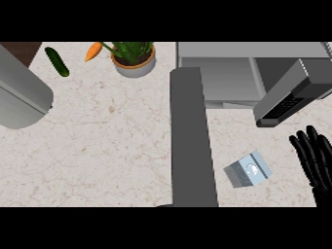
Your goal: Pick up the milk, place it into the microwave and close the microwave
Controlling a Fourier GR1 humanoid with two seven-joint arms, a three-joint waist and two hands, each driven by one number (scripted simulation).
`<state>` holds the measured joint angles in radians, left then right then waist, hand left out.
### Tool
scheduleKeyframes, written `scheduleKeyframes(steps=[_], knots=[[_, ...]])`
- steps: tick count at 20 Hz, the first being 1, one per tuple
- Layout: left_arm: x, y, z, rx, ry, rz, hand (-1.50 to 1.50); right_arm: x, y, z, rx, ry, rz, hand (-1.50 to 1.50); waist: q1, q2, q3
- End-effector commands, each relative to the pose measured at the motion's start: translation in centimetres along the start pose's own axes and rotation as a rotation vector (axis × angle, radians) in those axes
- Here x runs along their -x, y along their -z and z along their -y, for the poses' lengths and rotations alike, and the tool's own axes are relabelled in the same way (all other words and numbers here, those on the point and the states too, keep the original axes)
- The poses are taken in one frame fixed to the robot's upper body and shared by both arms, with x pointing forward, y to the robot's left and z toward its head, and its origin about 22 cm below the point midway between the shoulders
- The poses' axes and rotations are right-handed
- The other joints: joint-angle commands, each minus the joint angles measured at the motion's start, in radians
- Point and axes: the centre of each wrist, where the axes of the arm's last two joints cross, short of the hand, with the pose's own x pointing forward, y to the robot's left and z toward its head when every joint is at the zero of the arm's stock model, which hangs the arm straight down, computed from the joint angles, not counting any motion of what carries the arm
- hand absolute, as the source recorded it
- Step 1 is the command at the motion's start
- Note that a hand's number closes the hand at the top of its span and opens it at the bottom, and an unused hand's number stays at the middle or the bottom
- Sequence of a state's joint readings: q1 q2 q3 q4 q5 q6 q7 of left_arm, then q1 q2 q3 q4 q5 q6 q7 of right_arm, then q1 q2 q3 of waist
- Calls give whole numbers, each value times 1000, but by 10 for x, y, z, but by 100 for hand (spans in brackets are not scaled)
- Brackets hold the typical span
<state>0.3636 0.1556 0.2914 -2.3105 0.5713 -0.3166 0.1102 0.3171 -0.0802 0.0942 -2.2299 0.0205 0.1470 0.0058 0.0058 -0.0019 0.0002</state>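
A dark green cucumber lies on the pale marble bench, near an orange carrot beside a leafy green plant in a whitish-grey pot with an orange rim.

No legible text, brand, number or sign anywhere in the head view. The milk carton carries a round pale mark on its upper face, but no letters can be made out in it. The dark panel on the microwave door shows a patch of small light marks, too fine to read as digits or words.
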Motion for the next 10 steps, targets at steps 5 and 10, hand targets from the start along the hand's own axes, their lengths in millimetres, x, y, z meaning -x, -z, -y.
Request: scheduleKeyframes(steps=[5, 10], knots=[[-19, -21, -6, -3, 10, 10, -150, 59, -2, 19, 99, -68, -94, -150, 3, 1, 0], [-17, -41, -6, 13, 2, -1, -150, 98, -19, 9, 84, -97, -153, -150, 3, 0, 0]])
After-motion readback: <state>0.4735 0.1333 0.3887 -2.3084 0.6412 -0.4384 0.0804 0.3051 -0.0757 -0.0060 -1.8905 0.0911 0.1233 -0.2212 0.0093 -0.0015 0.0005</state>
